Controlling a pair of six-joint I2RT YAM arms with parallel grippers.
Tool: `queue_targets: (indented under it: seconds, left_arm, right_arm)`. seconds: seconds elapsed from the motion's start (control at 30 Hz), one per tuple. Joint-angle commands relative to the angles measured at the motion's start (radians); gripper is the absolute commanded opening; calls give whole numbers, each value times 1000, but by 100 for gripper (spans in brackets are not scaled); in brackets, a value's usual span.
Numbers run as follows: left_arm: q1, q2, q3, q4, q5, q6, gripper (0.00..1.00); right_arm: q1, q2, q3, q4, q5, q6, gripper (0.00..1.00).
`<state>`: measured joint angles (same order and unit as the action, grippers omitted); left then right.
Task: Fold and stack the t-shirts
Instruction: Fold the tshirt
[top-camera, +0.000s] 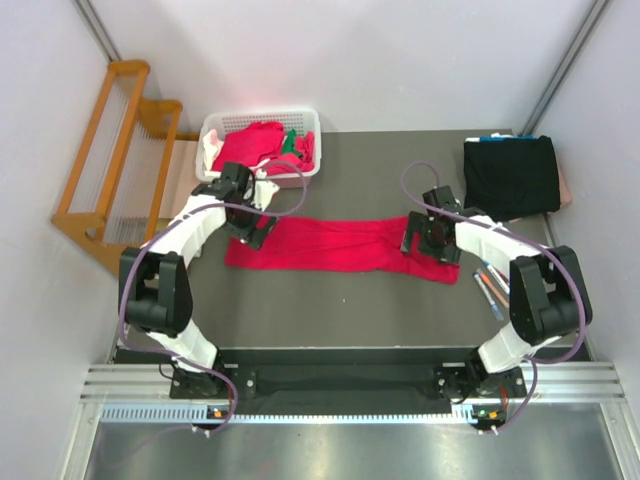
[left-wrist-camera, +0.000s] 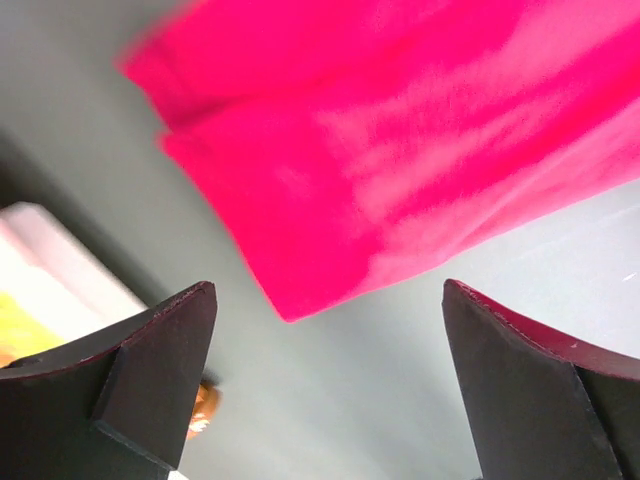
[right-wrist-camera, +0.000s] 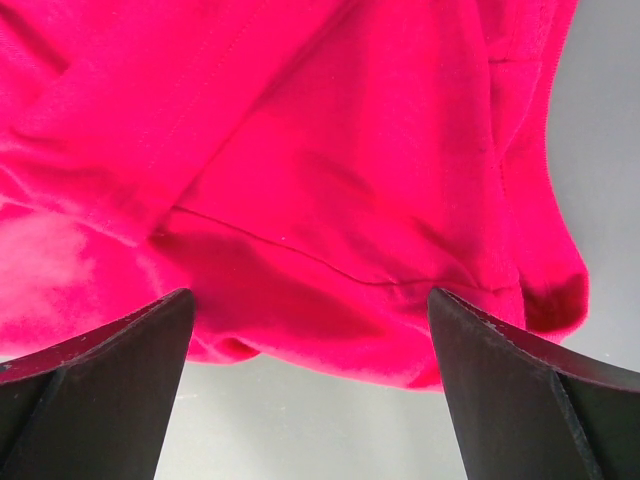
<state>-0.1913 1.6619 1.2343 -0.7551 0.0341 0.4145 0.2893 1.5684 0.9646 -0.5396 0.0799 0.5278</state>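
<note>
A red t-shirt (top-camera: 340, 245) lies on the middle of the dark table (top-camera: 340, 320), drawn out into a long band running from left to right. Its left end is squared off, and its right end is a little wider and sits lower in the overhead view.

The left gripper (top-camera: 252, 232) is over the left end of the band. In the left wrist view the left gripper (left-wrist-camera: 328, 295) has its two black fingers (left-wrist-camera: 160, 370) spread wide apart with nothing pinched between them. A corner of the red t-shirt (left-wrist-camera: 400, 150) lies flat on the grey surface just ahead of the gap, and the cloth looks blurred there.

The right gripper (top-camera: 418, 240) is over the right end. In the right wrist view the right gripper (right-wrist-camera: 310, 295) is also spread wide, one finger (right-wrist-camera: 510, 390) on each side of a rumpled, seamed edge of the red t-shirt (right-wrist-camera: 330, 150). The fingers do not close on the cloth, and whether their tips touch it cannot be told.

A black t-shirt (top-camera: 510, 175) lies folded flat at the far right corner of the table, well apart from the red one. At the far left stands a white basket (top-camera: 215, 125) holding a heap of more clothes, with red cloth (top-camera: 255, 140) in the middle, a bit of green (top-camera: 290, 140) beside it and some white cloth (top-camera: 212, 150) at its left end.

A few pens (top-camera: 490, 285) lie near the right edge of the table, beside the right arm. A wooden rack (top-camera: 100, 160) stands off the table to the left, against the wall.
</note>
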Motion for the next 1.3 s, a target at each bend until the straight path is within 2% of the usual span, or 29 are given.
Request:
queue_targets:
  seconds: [0.0,0.43,0.73,1.03,1.27]
  left_arm:
    - [3,-59,96,-29,59,-11,99]
    - [-51,81,5,89,61,-63,99]
    - [-50,174,71,135,56,-66,99]
    - [-48,157,194,56,84,-59,99]
    - [-46,156,98,114,55,-57,99]
  right_arm:
    - [-6,27,42,41,4,9,100]
    - [-7,71,45,62,14,29,100]
    - [-6,59,2,72,3,44,100]
    - [-6,61,-38,72,3,44,100]
    - [-6,61,-38,66,1,46,100]
